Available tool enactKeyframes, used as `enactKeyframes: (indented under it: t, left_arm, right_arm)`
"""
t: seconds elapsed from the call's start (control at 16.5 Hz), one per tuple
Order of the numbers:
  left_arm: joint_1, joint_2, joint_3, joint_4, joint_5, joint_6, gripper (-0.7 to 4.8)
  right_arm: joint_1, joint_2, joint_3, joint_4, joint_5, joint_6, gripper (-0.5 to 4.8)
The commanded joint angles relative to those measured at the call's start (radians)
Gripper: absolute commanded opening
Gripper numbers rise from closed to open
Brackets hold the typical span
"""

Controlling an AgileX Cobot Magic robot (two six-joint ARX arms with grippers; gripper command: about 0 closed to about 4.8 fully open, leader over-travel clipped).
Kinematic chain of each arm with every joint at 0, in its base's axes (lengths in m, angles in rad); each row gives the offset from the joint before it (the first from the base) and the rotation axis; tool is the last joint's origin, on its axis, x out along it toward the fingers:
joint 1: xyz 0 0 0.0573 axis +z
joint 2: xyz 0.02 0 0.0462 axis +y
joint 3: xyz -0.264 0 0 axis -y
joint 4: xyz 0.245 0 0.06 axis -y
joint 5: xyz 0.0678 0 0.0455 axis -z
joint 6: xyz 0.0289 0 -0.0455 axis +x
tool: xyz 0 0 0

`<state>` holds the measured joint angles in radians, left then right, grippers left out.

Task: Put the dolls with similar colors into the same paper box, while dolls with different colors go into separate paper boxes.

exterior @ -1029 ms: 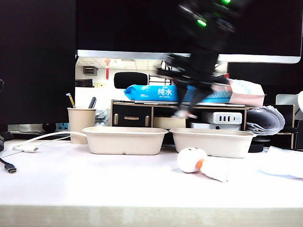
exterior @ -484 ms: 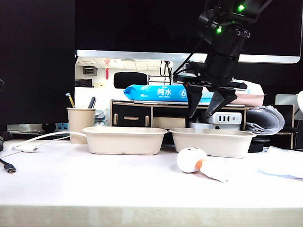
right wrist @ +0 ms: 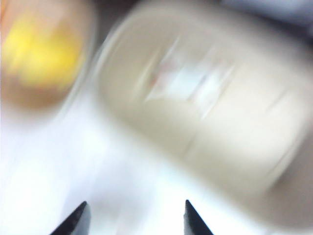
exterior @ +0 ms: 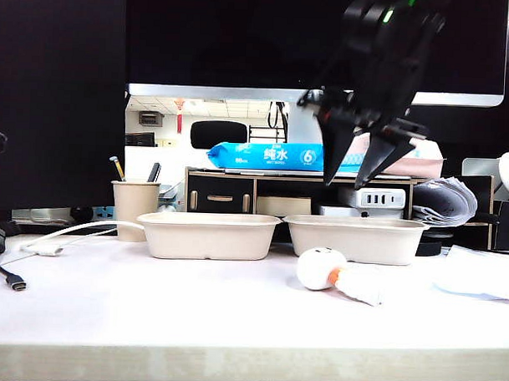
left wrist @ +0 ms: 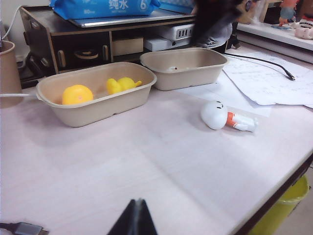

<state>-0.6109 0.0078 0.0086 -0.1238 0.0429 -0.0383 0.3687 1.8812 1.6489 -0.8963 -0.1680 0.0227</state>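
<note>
Beige right box (exterior: 356, 237) beneath parted, seemingly empty right pincer (exterior: 359, 179).

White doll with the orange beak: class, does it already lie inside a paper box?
No: the white doll lies on the bare table, in front of the right paper box.

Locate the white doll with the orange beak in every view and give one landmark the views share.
Exterior view: white doll lies on the table, in front of the right paper box.
Left wrist view: white doll on the table, nearer than that box.
Right wrist view: not in it; too blurred.
Shared landmark: the right paper box; right pincer above it.
</note>
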Motion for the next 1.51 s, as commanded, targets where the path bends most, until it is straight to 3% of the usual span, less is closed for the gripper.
enactKeyframes:
  t: [0.06, 0.3, 0.48, 0.61, 0.97, 1.51]
  left_arm:
    - [-0.021, 0.080, 0.001, 0.006, 0.003, 0.004, -0.05]
    - [-0.021, 0.161, 0.001, 0.005, 0.004, 0.004, -0.05]
    - [-0.021, 0.213, 0.001, 0.006, 0.003, 0.004, -0.05]
    - [-0.021, 0.244, 0.001, 0.006, 0.003, 0.004, -0.05]
    - [-0.048, 0.256, 0.001, 0.005, 0.003, 0.004, -0.05]
    - [-0.068, 0.256, 0.001, 0.005, 0.003, 0.004, -0.05]
  right_arm:
    - [0.017, -0.014, 0.000, -0.225, -0.052, -0.106, 2.57]
    - [0.041, -0.015, -0.001, -0.342, -0.068, -0.149, 2.89]
    - [0.068, -0.015, -0.014, -0.393, -0.075, -0.188, 3.46]
    - [0.085, -0.015, -0.041, -0.397, -0.078, -0.200, 4.13]
    - [0.110, -0.014, -0.172, -0.265, -0.074, -0.200, 4.15]
    - [0.115, 0.019, -0.186, -0.150, -0.057, -0.208, 4.15]
